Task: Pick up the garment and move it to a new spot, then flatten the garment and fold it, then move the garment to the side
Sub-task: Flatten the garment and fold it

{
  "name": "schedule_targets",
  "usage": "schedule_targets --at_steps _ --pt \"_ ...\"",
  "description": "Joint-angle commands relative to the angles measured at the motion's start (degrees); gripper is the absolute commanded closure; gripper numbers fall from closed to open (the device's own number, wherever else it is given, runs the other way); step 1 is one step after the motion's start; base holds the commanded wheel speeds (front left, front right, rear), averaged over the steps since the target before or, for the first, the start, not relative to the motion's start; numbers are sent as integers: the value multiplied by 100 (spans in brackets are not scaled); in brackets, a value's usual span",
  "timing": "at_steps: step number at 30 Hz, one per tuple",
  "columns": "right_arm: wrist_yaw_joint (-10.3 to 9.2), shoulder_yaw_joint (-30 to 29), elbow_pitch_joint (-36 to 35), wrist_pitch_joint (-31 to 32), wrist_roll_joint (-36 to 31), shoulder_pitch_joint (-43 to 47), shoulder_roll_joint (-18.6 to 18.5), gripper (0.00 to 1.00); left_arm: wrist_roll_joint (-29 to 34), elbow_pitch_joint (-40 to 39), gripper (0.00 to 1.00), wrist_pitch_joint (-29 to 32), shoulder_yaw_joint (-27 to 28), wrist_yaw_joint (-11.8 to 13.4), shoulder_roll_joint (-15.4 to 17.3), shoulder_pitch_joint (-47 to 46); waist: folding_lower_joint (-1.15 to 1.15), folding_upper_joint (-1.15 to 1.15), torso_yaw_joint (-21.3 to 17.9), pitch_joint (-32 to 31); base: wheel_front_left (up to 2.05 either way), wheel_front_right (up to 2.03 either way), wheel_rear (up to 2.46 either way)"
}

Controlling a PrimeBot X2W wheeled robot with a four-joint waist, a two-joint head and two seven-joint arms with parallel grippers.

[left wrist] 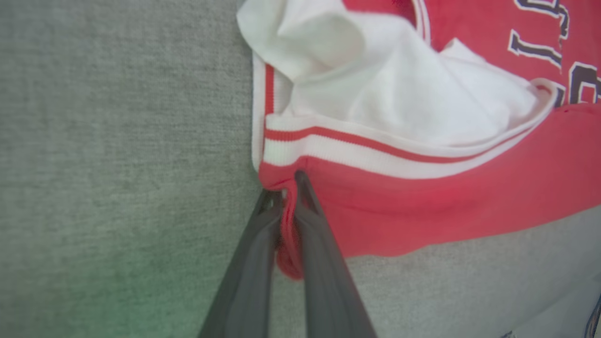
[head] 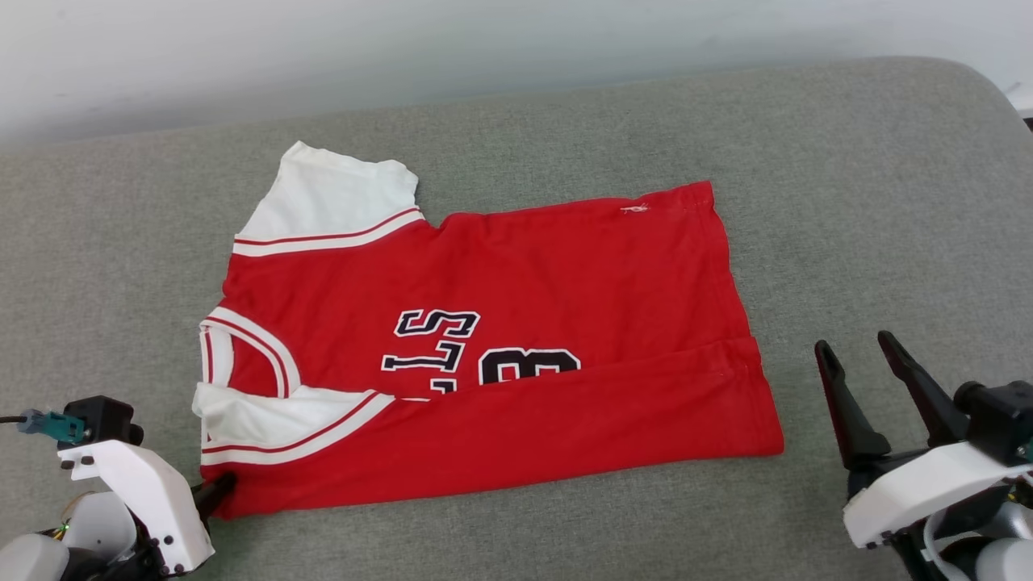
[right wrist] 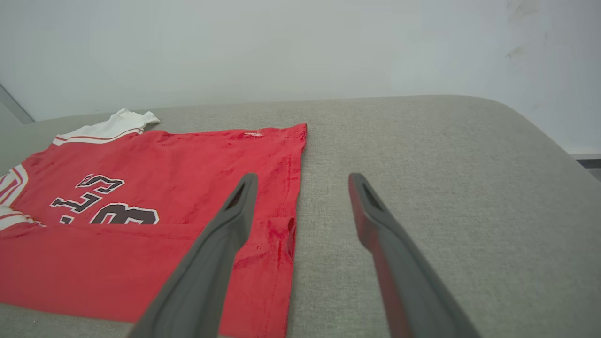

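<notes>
The garment (head: 524, 266), a red jersey with white sleeves and black-and-white lettering, lies spread on the grey padded surface (head: 847, 161). Its near half is folded up over the lettering. My left gripper (head: 216, 491) sits at the garment's near left corner. In the left wrist view the left gripper (left wrist: 286, 188) is shut on a pinched ridge of red cloth just below the striped sleeve trim of the garment (left wrist: 422, 211). My right gripper (head: 855, 347) stands open to the right of the hem, apart from the cloth. In the right wrist view the right gripper (right wrist: 303, 180) has nothing between its fingers, and the garment (right wrist: 164, 164) lies to its left.
The grey padded surface (right wrist: 446, 164) stretches bare to the right of the garment, up to its rounded far right corner. A pale wall (head: 484, 48) runs behind the back edge.
</notes>
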Motion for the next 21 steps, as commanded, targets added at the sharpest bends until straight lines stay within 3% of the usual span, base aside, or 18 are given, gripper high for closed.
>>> schedule_targets --at_steps 1,12,21 --pt "-4 -88 10 234 137 -21 -121 0 54 141 100 -31 -198 -30 -223 176 0 0 63 -38 0 0 0" --pt "-4 -118 377 3007 1160 -265 -896 0 460 -799 100 -727 -38 175 -144 102 0 0 540 -41 0 0 0" --pt "-4 229 955 4023 1487 -768 -862 0 802 -1664 100 -805 -158 404 -155 -77 0 0 871 436 0 0 0"
